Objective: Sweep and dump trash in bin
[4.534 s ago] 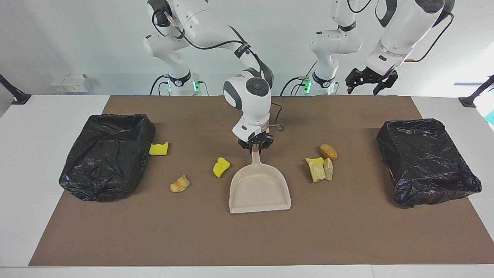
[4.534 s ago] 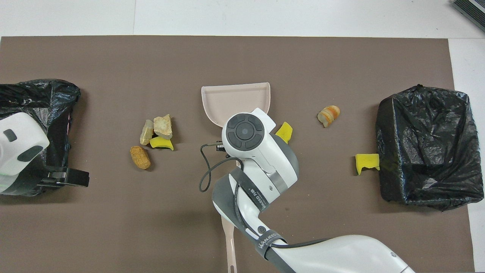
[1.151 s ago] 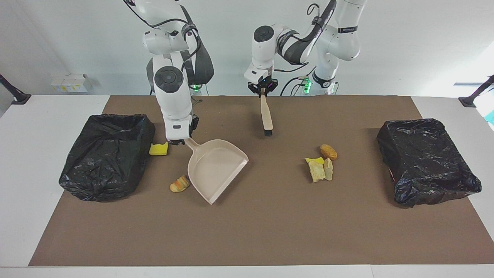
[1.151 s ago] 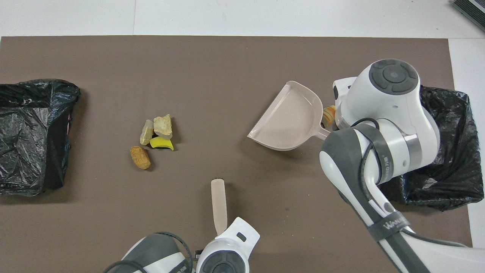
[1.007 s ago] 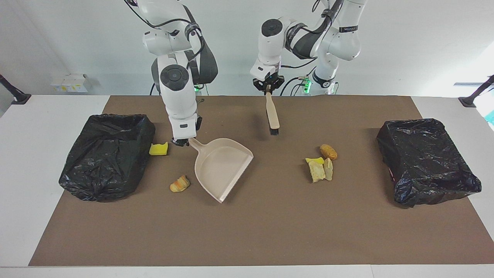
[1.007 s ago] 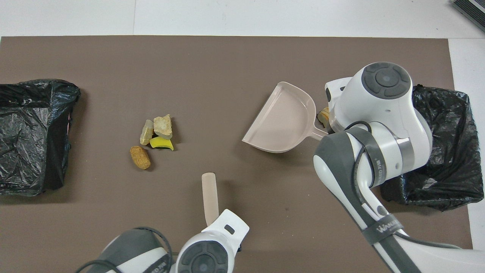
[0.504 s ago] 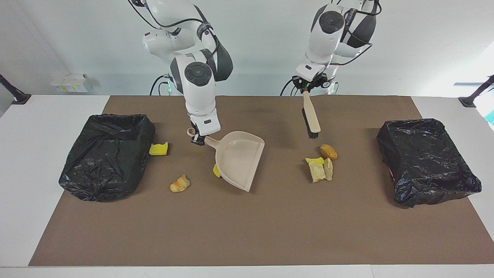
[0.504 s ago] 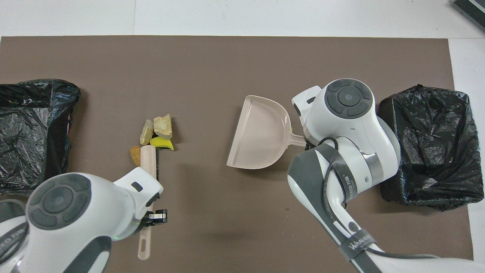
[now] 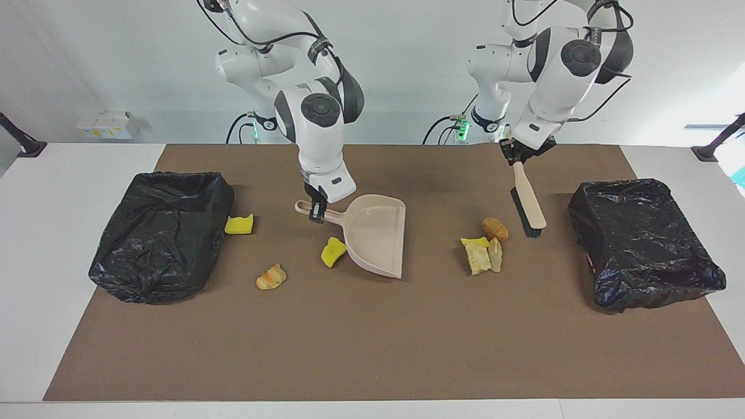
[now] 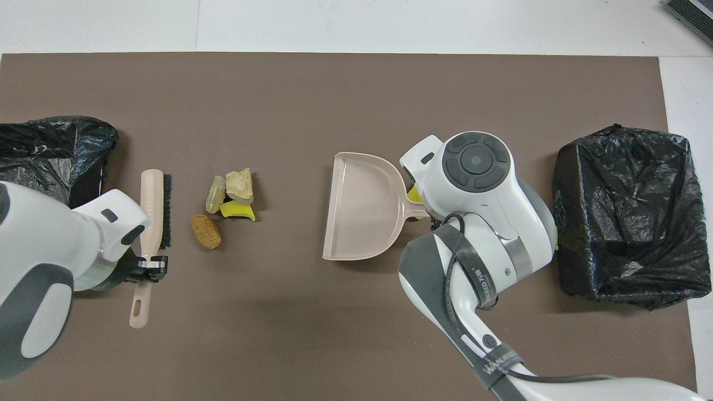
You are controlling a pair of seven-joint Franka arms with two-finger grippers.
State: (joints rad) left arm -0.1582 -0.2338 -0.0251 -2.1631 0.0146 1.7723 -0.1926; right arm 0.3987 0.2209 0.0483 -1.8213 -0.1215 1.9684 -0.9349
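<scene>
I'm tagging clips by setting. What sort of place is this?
Probably a robotics lab bench, not a home: two arms stand at a white table covered by a brown mat against a bare wall, with a black-lined bin at each end and staged trash to sweep.

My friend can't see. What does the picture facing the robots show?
Two robot arms work over a brown mat: the right pincer holds a dustpan and the left pincer holds a brush beside a clump of scraps. A black-lined bin sits at each end of the table.
</scene>
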